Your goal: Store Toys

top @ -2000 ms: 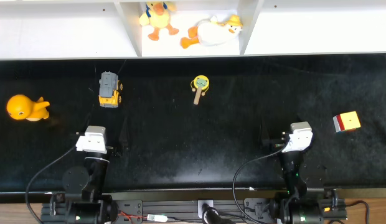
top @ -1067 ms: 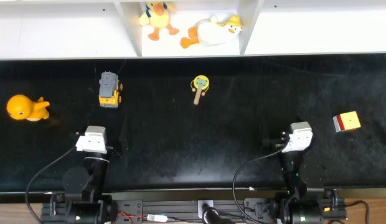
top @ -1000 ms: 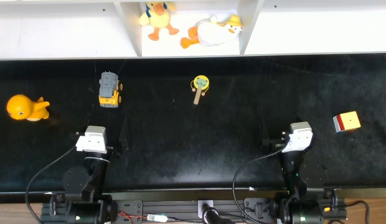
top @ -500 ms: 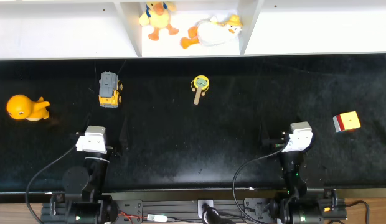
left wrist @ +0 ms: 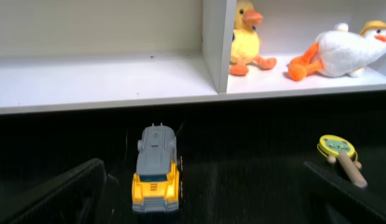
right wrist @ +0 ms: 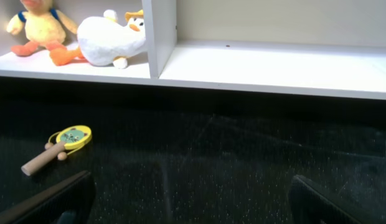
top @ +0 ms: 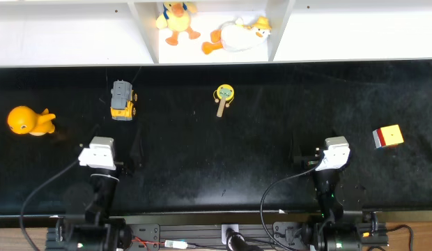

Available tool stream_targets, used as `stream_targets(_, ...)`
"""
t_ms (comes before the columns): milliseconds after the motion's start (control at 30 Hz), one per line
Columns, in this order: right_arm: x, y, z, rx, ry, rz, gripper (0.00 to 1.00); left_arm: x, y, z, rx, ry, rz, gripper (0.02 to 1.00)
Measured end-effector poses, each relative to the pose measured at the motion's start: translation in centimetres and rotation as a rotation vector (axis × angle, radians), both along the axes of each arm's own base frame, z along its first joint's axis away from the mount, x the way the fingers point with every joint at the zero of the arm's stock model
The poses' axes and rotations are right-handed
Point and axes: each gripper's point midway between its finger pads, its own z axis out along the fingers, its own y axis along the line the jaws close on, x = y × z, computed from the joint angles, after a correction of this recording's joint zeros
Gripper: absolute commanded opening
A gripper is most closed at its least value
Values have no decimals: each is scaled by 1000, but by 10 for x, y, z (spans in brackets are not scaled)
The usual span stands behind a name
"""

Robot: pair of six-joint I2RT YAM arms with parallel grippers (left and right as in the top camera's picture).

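Fingers (left wrist: 68, 190) of the left gripper (left wrist: 202, 211) stood spread wide, nothing between them. Right gripper (right wrist: 187, 211) likewise, its fingers (right wrist: 50, 199) wide apart and empty.

Change noted: over the last half second the left wrist had shifted a little toward 10 o'clock on the top view. Before that it sat still. Right arm had not moved at all, and no toy had shifted.

Toys on the black table (top: 202, 160):
- toy truck (left wrist: 157, 171), at about 1 o'clock from the left wrist, well apart, lined up nearly between the left fingers in the wrist view
- orange duck (top: 29, 120), at 10 o'clock from the left wrist
- rattle (top: 224, 97), mid-table
- cube (top: 387, 136), at 2 o'clock from the right wrist

Already in the shelf (top: 70, 35), middle compartment: yellow plush duck (top: 177, 19) and white plush goose (top: 237, 33).

Reading: the left arm had likely just begun its first approach, truck or orange duck the probable target. Four toys were yet to be stored, and nothing was grasped.
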Motion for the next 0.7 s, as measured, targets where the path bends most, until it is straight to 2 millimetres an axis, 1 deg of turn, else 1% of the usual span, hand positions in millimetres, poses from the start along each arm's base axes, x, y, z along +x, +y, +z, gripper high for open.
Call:
stream_targets(67,0,0,0,0,0,0,996,1,1,4,-2,56,6,996)
stream_targets(133,0,0,0,0,0,0,996,3,7,10,-7,110,28,996)
stream_targets(333,0,0,0,0,0,0,996,18,31,41,17,215,70,996)
stream_targets(467,0,0,0,0,-1,0,996,25,47,53,25,288,75,996)
stream_targets(533,0,0,0,-1,0,1,996,24,55,55,18,328,78,996)
stream_targets(700,0,0,0,0,0,0,996,11,72,61,5,380,104,996)
